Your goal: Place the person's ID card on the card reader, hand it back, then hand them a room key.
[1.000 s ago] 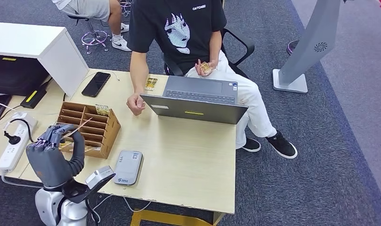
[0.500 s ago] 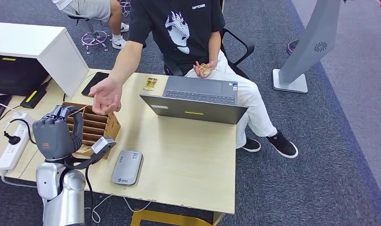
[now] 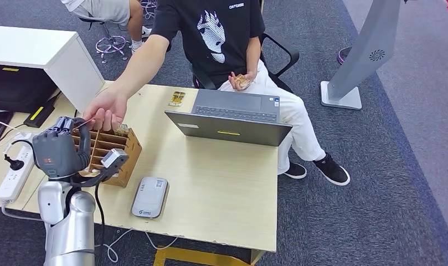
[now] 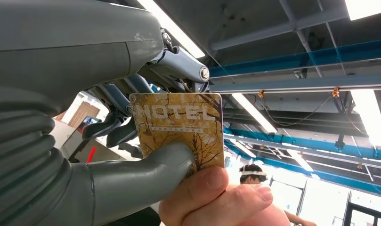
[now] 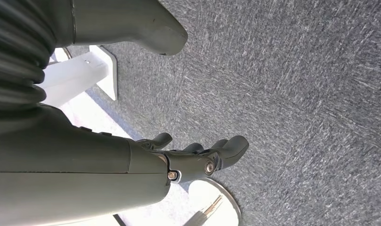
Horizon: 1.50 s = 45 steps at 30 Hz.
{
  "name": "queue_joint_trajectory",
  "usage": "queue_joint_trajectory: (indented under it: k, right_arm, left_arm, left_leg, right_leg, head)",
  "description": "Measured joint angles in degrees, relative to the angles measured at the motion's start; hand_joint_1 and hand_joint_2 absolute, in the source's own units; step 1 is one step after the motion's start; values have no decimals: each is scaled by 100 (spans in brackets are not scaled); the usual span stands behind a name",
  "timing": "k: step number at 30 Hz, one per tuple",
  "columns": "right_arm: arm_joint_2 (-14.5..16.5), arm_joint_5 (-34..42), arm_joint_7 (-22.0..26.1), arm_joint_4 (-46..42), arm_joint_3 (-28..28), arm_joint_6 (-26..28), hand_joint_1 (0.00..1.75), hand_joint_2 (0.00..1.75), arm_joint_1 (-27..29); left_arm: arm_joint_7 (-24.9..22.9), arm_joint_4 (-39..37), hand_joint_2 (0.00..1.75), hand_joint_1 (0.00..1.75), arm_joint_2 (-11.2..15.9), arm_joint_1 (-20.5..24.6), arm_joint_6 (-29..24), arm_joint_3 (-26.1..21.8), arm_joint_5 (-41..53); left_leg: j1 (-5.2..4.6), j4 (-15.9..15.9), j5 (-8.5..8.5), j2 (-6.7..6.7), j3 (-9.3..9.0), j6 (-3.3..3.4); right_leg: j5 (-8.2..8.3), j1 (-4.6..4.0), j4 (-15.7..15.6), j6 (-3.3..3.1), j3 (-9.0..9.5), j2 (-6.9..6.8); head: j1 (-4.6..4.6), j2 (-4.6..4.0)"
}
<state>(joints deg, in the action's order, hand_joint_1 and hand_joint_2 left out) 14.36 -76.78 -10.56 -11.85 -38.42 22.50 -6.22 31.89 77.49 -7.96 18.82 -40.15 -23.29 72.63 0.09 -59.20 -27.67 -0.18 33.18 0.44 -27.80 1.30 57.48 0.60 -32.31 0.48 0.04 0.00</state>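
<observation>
The person's hand (image 3: 106,110) has reached over and now pinches the key (image 4: 181,128), which the left hand (image 3: 60,151) still grips above the rack (image 3: 117,156). Handover is underway; release comes next. The right hand (image 5: 198,155) hangs empty, fingers loosely apart.

**What sits on the tabletop**

I see a light wooden tabletop (image 3: 221,183). On it sit an open grey laptop (image 3: 232,116), a grey card reader (image 3: 150,197) near the front edge, and a brown slotted card organizer (image 3: 108,152) just beside it. A small gold card (image 3: 177,98) lies near the laptop, and a white power strip (image 3: 14,172) lies at the far left.
</observation>
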Motion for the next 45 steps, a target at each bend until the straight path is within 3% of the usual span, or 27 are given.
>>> queue_joint_trajectory:
  k: [15,16,19,20,31,45]
  right_arm:
    - [0,32,1,-2,14,-49,0,175,-18]
    - [0,34,2,-2,15,-49,0,175,-22]
    - [0,35,14,-2,19,-51,0,175,-30]
    - [0,35,17,-2,19,-51,0,175,-31]
    - [0,110,19,-2,20,-69,0,175,-32]
    - [0,132,33,1,20,-74,0,175,-7]
  left_arm:
    - [-60,-270,175,175,92,239,0,-96,36]
    - [-23,-280,175,144,91,257,0,-116,20]
    - [114,-289,175,13,81,289,0,-184,-60]
    - [175,-289,175,0,74,292,0,-203,-96]
    - [765,-208,175,0,-124,324,-1,-429,-380]
    - [737,509,175,0,-371,100,7,-133,-601]
  left_leg:
    - [1,1,-5,16,3,-1]
    - [1,1,-6,17,3,-2]
    - [1,0,-9,19,3,-6]
    - [1,0,-9,19,3,-5]
    - [1,0,-6,14,3,-5]
    - [1,0,-6,14,2,-5]
  right_leg:
    - [-1,-1,0,0,-9,17]
    - [-1,-1,0,0,-9,18]
    - [-1,-1,0,0,-11,20]
    - [-2,-1,0,0,-11,20]
    - [-1,-1,0,1,-9,14]
    - [-1,-1,0,0,-9,14]
  head:
    - [-1,0]
    - [-1,-1]
    - [0,-1]
    - [-1,0]
    - [0,0]
    - [-1,-1]
